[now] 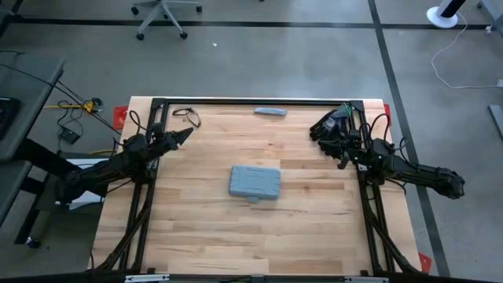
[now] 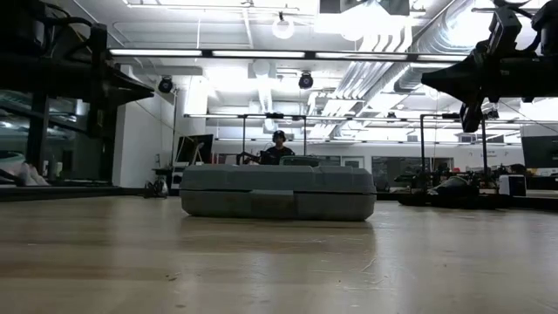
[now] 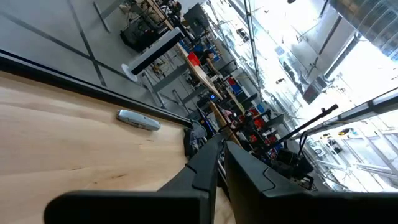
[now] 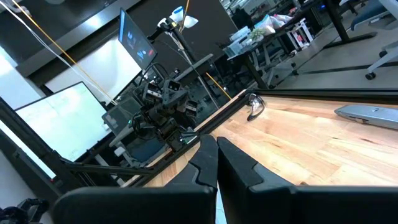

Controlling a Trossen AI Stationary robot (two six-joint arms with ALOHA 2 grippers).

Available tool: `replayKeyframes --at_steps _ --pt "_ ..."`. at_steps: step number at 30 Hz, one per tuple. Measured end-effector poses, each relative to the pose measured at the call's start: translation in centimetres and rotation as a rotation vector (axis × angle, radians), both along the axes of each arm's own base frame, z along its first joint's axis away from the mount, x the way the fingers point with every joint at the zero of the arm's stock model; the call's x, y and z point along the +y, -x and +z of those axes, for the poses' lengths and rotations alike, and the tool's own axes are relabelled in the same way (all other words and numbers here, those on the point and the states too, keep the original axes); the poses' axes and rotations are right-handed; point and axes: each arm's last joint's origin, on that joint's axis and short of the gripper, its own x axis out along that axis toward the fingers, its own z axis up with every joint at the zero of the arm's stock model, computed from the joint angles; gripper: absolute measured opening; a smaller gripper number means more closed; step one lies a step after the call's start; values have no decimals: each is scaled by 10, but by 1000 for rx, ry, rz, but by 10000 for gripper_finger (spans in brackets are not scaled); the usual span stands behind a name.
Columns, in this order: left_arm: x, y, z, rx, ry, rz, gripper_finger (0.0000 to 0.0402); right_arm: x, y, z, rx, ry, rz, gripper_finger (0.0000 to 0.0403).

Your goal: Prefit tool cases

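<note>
One closed tool case (image 1: 255,182) lay mid-table, clear of both my grippers.

One slim grey bar (image 1: 270,112) sat by the far edge; my left gripper (image 1: 185,135) and right gripper (image 1: 321,130), fingers pressed together, hung empty over the far corners.

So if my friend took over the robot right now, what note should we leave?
Left gripper: jaws shut, holding nothing, raised at the table's far left.
Right gripper: jaws shut, holding nothing, raised at the far right.
Tool case: closed, lying flat mid-table, touched by neither arm.
Slim grey-blue bar: lies by the far edge.
Done: nothing visible yet.
Left: probably open the case and fit it; its inside is not in view.
</note>
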Motion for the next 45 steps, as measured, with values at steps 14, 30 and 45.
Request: replayKeyframes --at_steps 14,30,45 --pt "0 0 0 3 1 0 23 7 -2 -1 14 -3 74 0" --pt "0 0 0 2 1 0 23 7 -2 -2 18 -4 74 0" --pt "0 0 0 3 1 0 23 7 -2 -2 18 -4 74 0"
